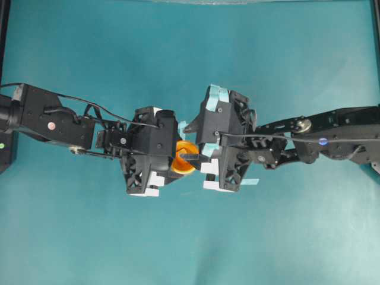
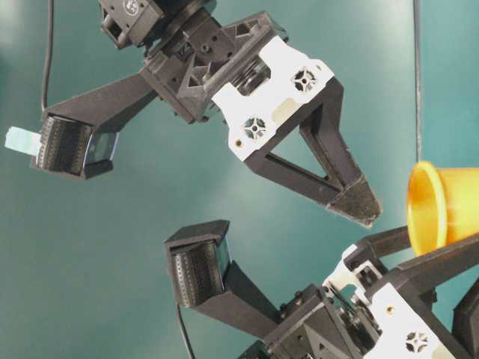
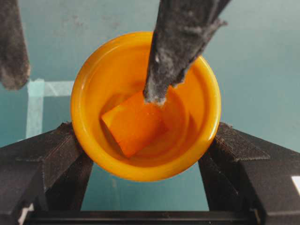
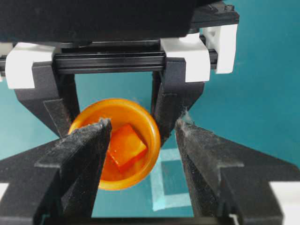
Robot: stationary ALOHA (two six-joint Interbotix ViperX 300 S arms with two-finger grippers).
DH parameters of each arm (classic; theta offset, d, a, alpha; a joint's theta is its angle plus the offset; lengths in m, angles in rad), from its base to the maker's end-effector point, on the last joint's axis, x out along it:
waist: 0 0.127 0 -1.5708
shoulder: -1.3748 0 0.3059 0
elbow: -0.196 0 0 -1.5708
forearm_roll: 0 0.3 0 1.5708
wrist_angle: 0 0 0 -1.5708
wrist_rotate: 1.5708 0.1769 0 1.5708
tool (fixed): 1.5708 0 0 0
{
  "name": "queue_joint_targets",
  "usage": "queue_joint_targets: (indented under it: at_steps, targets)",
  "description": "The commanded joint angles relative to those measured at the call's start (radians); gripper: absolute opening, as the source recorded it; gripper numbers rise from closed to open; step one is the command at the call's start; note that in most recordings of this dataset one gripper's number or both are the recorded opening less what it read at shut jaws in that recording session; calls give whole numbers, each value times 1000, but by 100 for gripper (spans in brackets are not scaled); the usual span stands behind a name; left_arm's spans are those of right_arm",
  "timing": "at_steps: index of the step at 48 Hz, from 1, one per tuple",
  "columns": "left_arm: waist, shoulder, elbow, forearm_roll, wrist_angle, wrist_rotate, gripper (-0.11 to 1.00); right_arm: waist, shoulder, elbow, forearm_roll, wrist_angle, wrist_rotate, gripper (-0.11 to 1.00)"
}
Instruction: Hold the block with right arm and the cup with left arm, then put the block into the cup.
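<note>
From the overhead view I have both arms meeting over the middle of the teal table (image 1: pixel 71 237). The left gripper (image 1: pixel 172 165) comes in from the left and the right gripper (image 1: pixel 199 155), the one with blue tape, from the right, with the cup (image 1: pixel 185 158) between them, held clear of the surface so the block can go in.

At table level, the cup (image 2: pixel 445 206) shows at the right edge, lying on its side with its rim turned toward the right gripper (image 2: pixel 224 179), whose jaws stand wide apart with nothing between them. One of its fingers (image 2: pixel 352 196) ends just beside the cup's rim.

Through the left wrist camera I see the cup (image 3: pixel 89 126) clamped between the left gripper's two fingers (image 3: pixel 42 154), one on each side of its wall. The block (image 3: pixel 133 124) lies inside on the bottom. One finger (image 3: pixel 180 42) of the right gripper reaches into the mouth, and its tip looks to be touching the block's upper edge, though I cannot be sure of contact.

Through the right wrist camera, the right gripper (image 4: pixel 143 140) is spread open: one finger (image 4: pixel 84 154) over the cup (image 4: pixel 140 115), the other outside the rim. The block (image 4: pixel 126 146) rests in the cup, free of both. I judge the drop done; only the withdrawal is left.
</note>
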Motion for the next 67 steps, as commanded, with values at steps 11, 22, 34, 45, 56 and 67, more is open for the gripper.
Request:
queue_joint_targets:
  at_steps: [11, 22, 34, 45, 56, 67]
  targets:
    - [2, -21, -3, 0, 0, 0, 64, 2, -17, -41, -5, 12, -3, 60]
    - [2, -23, 0, 0, 11, 0, 64, 0, -17, -43, -5, 23, -3, 60]
    - [2, -23, -2, 0, 11, 0, 64, 0, -17, -43, -5, 29, -3, 60]
    - [2, -23, -2, -2, 11, -2, 64, 2, -17, -44, -5, 44, -3, 60]
    - [2, -23, 0, -2, 11, 0, 64, 2, -17, -44, -5, 81, -3, 60]
    - [2, -23, 0, -2, 11, 0, 64, -2, -17, -44, -6, 92, -5, 60]
